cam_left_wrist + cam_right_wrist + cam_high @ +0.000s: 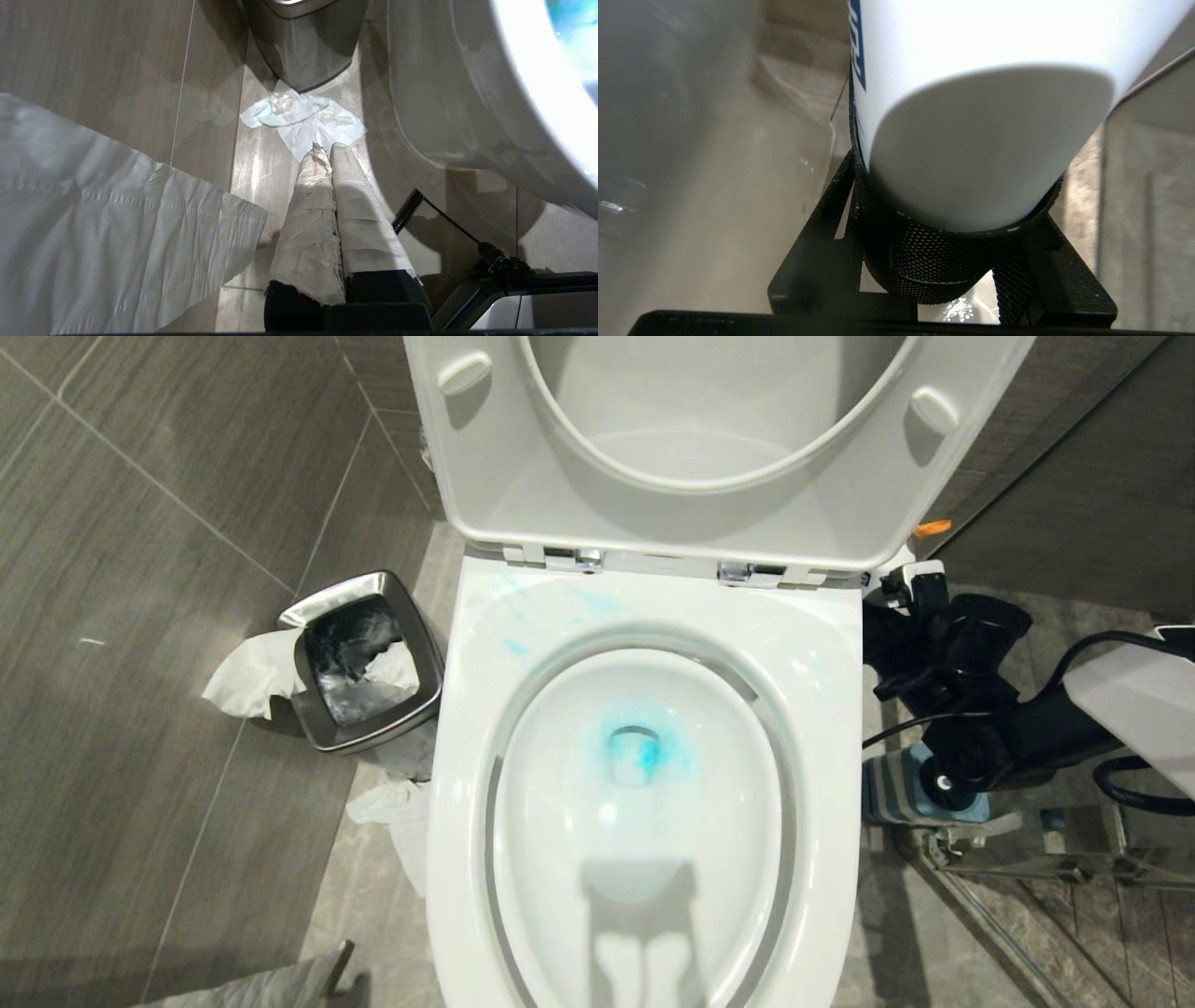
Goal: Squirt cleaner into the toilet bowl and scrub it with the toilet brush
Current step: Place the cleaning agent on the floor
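Around you, grey floor tiles [140, 644]; cleaner [639, 751] tints the toilet bowl [644, 821] turquoise. Right gripper [943, 242] clasps a white bottle [980, 116]; left gripper [327, 154] clenched.

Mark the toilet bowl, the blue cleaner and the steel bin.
toilet bowl [471, 728]: head view, bare left rim.
cleaner [639, 751]: head view, blue pool at the drain.
steel bin [425, 658]: head view, right edge of its rim.
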Motion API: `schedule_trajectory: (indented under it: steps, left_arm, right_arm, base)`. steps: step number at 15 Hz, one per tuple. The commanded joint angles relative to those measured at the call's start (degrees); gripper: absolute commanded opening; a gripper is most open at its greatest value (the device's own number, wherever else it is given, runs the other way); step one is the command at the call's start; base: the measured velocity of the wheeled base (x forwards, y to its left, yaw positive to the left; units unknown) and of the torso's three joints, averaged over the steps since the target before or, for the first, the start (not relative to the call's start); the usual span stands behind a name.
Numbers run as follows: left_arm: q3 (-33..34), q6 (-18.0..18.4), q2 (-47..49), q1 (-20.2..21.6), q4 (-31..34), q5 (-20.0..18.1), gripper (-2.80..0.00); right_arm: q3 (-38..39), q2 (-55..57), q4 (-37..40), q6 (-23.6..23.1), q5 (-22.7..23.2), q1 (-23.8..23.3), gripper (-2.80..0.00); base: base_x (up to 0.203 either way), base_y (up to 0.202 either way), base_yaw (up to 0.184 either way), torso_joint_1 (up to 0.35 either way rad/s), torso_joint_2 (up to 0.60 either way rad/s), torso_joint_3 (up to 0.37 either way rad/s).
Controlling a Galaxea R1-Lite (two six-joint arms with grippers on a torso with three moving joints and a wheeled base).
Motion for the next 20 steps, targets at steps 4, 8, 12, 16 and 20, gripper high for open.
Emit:
schedule_trajectory:
  steps: [4, 8, 12, 16, 20]
  left_arm:
    - [0.09, 0.01, 0.09, 0.0, 0.02, 0.0, -2.8]
    - [0.09, 0.01, 0.09, 0.0, 0.02, -0.09, -2.8]
    - [0.09, 0.01, 0.09, 0.0, 0.02, -0.09, -2.8]
    - [0.09, -0.08, 0.09, 0.0, 0.11, -0.09, -2.8]
    - [0.09, 0.18, 0.09, 0.0, 0.02, -0.35, -2.8]
  right_arm:
    - [-3.71, 1.23, -0.61, -2.91, 2.41, -1.34, -2.8]
    - [-4.69, 1.43, -0.34, -2.99, 2.55, -1.52, -2.8]
    - [-7.1, 2.78, -0.47, -3.47, 2.55, -1.52, -2.8]
    - [-15.14, 5.6, -0.91, -5.09, 2.55, -1.52, -2.8]
    - [-15.87, 6.17, -1.37, -5.29, 2.55, -1.52, -2.8]
  base:
    - [0.0, 0.0, 0.0, 0.005, 0.0, -0.197]
    - [0.0, 0.0, 0.0, 0.003, 0.0, -0.198]
    - [0.0, 0.0, 0.0, 0.003, 0.0, -0.192]
    - [0.0, 0.0, 0.0, 0.006, 0.0, -0.106]
    - [0.0, 0.0, 0.0, 0.0, 0.0, 0.0]
